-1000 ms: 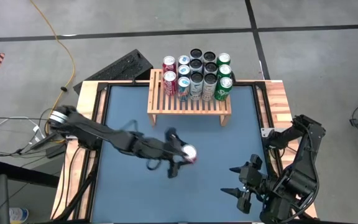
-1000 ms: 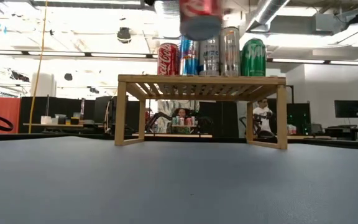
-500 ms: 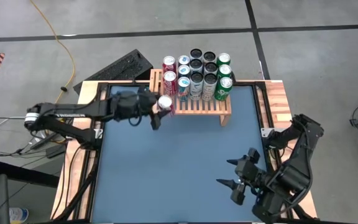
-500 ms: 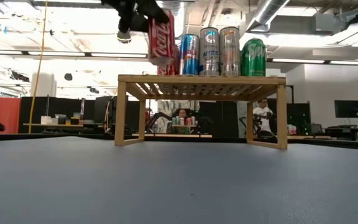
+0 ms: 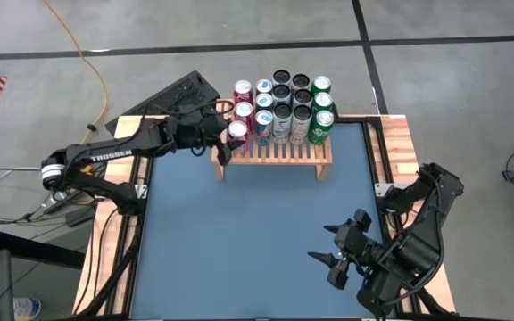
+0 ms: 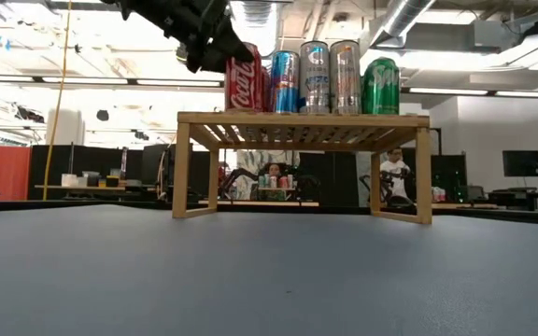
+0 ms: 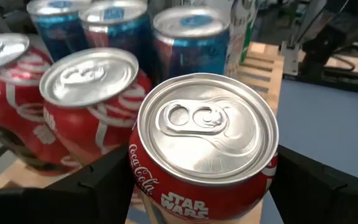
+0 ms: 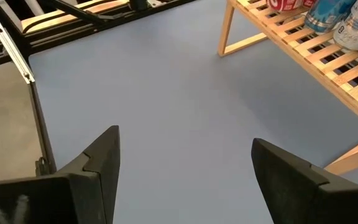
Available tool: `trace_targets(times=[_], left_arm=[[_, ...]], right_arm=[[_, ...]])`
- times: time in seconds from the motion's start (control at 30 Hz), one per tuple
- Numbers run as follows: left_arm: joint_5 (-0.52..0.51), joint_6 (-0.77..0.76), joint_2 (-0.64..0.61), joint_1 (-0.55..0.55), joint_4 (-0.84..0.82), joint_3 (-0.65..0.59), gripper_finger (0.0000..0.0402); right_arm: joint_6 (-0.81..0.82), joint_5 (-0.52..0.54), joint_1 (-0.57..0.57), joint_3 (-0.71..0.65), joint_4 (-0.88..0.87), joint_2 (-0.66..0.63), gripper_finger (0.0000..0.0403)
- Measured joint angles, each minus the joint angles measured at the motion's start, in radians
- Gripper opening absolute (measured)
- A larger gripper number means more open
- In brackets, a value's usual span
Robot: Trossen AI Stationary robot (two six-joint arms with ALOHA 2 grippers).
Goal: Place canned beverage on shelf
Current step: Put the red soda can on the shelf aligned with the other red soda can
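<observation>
A red can (image 5: 237,132) is being gripped by the left hand (image 5: 224,135) over the shelf (image 5: 279,152), at the shelf's front left corner, near the desk's (image 5: 248,241) far edge. In the low view the can (image 6: 242,82) is being held just in front of the rows of cans already standing on the slats; whether its base is touching the slats yet cannot be told. In the left wrist view the can (image 7: 202,146) is being clasped between the two dark fingers (image 7: 98,186), one on each side of its body, just beside a neighbouring red can (image 7: 86,99).

The right hand (image 5: 335,257) is being kept open and empty over the desk's near right part, well apart from the shelf.

Several things could go wrong from here. Since the can is being placed at the very corner, its base could overhang the shelf's front or left edge, and it would likely tip off onto the desk once let go. A nudge against the neighbouring red can could topple the packed row behind. If the can is being let go while its base is not flat, it could wobble on the slats.

The can's long axis is being kept nearly upright, with the lid and pull tab pointing up and the base pointing down toward the slats.
</observation>
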Motion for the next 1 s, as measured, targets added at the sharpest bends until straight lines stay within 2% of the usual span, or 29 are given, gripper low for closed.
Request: trace_targets(times=[0.3, 1.0], left_arm=[[0.038, -0.021, 0.076, 0.005, 0.046, 0.006, 0.0291], [-0.064, 0.025, 0.055, 0.023, 0.027, 0.005, 0.0295]], right_arm=[[0.0, -0.004, -0.019, 0.0, -0.017, 0.0, 0.0285], [0.0, -0.003, -0.019, 0.0, -0.054, 0.0, 0.0285]])
